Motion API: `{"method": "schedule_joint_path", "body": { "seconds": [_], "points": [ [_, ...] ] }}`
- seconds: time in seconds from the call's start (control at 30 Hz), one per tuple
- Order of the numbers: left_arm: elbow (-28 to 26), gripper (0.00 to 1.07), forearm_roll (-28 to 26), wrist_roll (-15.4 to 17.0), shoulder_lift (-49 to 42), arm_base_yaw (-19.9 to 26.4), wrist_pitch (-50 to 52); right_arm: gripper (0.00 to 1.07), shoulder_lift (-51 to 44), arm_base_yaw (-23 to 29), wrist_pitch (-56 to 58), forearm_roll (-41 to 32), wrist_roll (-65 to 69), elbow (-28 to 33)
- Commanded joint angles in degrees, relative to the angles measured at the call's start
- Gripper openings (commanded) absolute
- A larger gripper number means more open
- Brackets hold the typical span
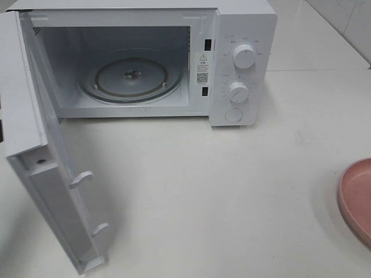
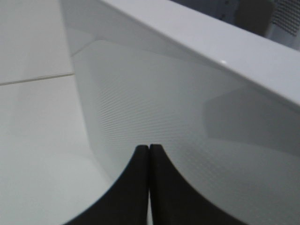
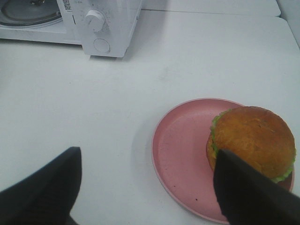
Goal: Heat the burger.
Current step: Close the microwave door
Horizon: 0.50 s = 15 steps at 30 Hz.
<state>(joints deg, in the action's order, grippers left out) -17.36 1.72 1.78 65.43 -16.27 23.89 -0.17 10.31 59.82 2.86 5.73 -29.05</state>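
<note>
Microwave (image 1: 232,63) door (image 1: 40,174) swung wide; left end effector (image 2: 149,154) pinched together against it; right end effector (image 3: 145,187) wide above burger (image 3: 253,140) at pink plate's (image 3: 180,154) edge.

A white bench (image 1: 232,197) fills over half of the high view, smooth and slightly glossy, with faint straight seams crossing it toward the far right. Its surface is evenly lit by soft light, and shadows on it are pale. In the far right corner a strip of light tiled wall (image 1: 348,23) shows, with thin grout lines between the tiles. From the right wrist view the bench runs on, white, to a far edge and a seam
</note>
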Motion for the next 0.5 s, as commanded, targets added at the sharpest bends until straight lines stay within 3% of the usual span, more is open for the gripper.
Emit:
{"method": "schedule_joint_path", "body": {
  "seconds": [0.03, 0.1, 0.23, 0.37, 0.43, 0.5],
  "points": [
    [0.11, 0.00, 7.68, 6.25, 2.06, -1.32, 5.33, 0.75, -1.60, -0.40, -0.34, 0.23, -0.46, 0.11],
    [0.11, 0.00, 12.43, 10.54, 5.44, -1.43, 11.46, 0.75, -1.60, -0.40, -0.34, 0.23, -0.46, 0.11],
    [-0.23, 0.00, 13.06, 12.09, 8.71, -1.55, 16.90, 0.75, -1.60, -0.40, -0.34, 0.23, -0.46, 0.11],
    [-3.09, 0.00, 11.52, 11.00, 12.38, -4.07, 17.76, 0.75, -1.60, -0.40, -0.34, 0.23, -0.46, 0.11],
    [-6.36, 0.00, 7.62, 6.99, 15.01, -7.73, 17.65, 0.75, -1.60, -0.40, -0.34, 0.23, -0.46, 0.11],
    [-7.39, 0.00, 5.61, 5.44, 16.04, -8.59, 17.65, 0.75, -1.60, -0.40, -0.34, 0.23, -0.46, 0.11]
  ]
}}
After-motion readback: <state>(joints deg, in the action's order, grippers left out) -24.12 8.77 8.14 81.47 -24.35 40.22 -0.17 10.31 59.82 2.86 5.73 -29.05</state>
